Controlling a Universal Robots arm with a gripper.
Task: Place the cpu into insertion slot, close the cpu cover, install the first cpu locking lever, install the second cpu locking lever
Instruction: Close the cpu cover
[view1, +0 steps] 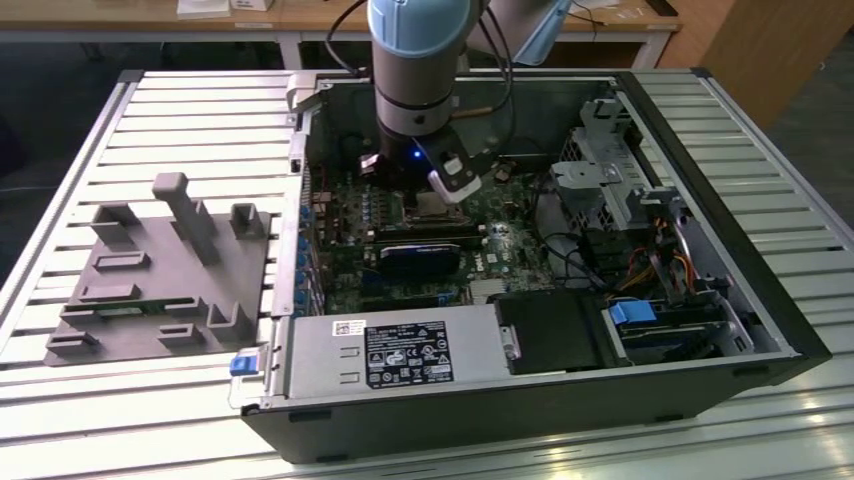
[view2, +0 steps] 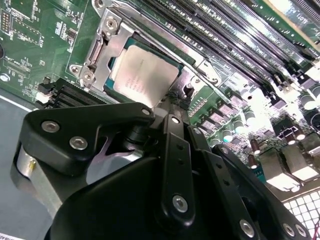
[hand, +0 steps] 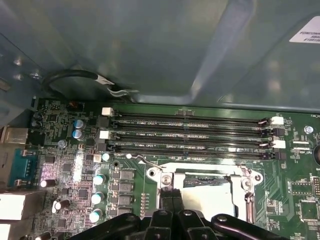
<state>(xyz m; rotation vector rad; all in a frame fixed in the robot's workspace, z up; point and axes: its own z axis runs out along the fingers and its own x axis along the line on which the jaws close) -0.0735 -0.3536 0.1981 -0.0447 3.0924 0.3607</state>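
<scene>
The black-linked gripper (hand: 171, 194) has its two narrow fingers pressed together, nothing visibly between them, with the tips down at the edge of the insertion slot (hand: 248, 186), a square silver-framed socket in the green circuit board (hand: 295, 200). The cpu (view2: 144, 75), a flat square chip with a silvery-grey face, lies seated in that slot, just beside the fingertips. The cpu cover (view2: 102, 47), a thin silver windowed plate, looks lowered over the slot. A thin wire lever (hand: 141, 161) juts free beside the slot, so locking seems left to do.
</scene>
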